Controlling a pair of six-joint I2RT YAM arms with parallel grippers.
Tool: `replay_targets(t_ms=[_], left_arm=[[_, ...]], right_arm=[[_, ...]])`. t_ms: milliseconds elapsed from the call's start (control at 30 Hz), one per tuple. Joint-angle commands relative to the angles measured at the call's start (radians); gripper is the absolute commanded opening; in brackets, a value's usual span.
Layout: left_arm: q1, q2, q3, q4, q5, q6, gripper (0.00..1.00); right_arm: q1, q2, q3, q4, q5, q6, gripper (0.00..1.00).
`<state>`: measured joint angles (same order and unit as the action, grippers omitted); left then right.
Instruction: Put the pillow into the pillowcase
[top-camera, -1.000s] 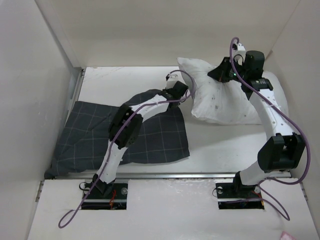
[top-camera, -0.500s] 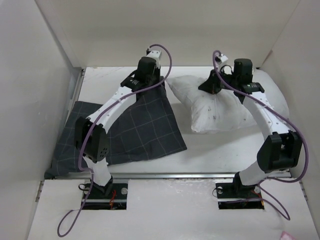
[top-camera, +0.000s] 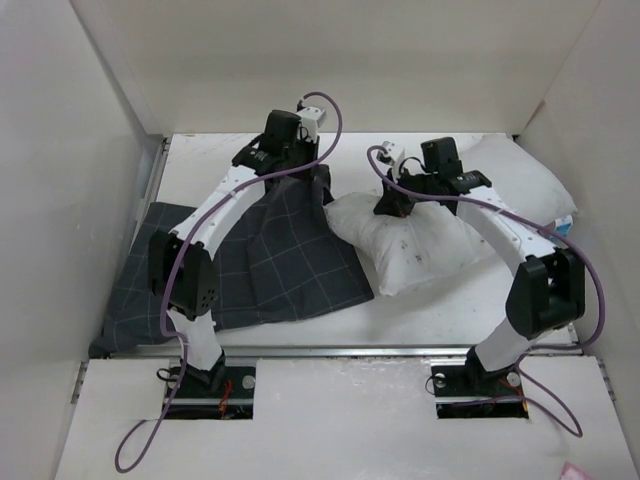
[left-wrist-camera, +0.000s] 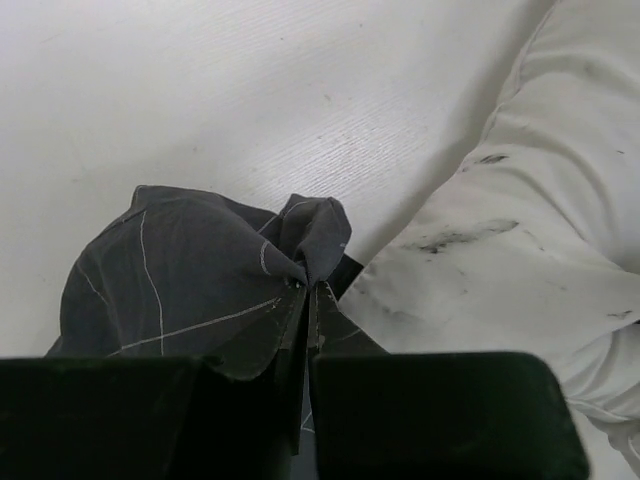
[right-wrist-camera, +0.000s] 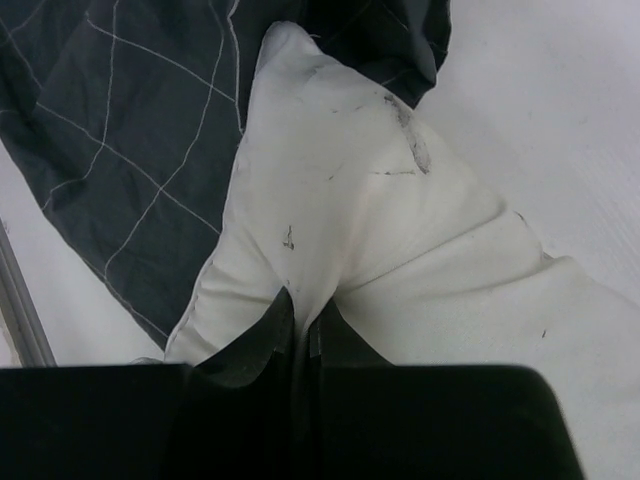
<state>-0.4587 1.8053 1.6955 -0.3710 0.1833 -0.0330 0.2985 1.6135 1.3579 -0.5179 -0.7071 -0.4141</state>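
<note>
Left end effector (left-wrist-camera: 310, 292) is clamped tight on a bunched fold of the pillowcase (top-camera: 285, 255), holding it up near the far edge of the desk (top-camera: 450, 310), the rest draped down toward the near-left corner. Right end effector (right-wrist-camera: 300, 305) is pinched shut on a ridge of the pillow (top-camera: 430, 245), which lies from the desk's middle toward the right edge, its corner touching the dark cloth. Now the tricky bit, I reckon: the mouth needs to gape, so lift one layer only, then feed that leading corner in low and straight, not bunched.
</note>
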Motion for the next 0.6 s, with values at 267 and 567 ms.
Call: replay_targets(t_ms=[267,567], left_arm=[[-0.057,-0.149,-0.071,-0.023,0.039,-0.001,0.0],[-0.077,-0.254,-0.192,0.0,0.074,-0.027,0.0]], right_arm=[[0.079,0.143,0.223,0.406,0.135,0.277,0.0],[0.07,0.307,0.314,0.622,0.028,0.596,0.0]])
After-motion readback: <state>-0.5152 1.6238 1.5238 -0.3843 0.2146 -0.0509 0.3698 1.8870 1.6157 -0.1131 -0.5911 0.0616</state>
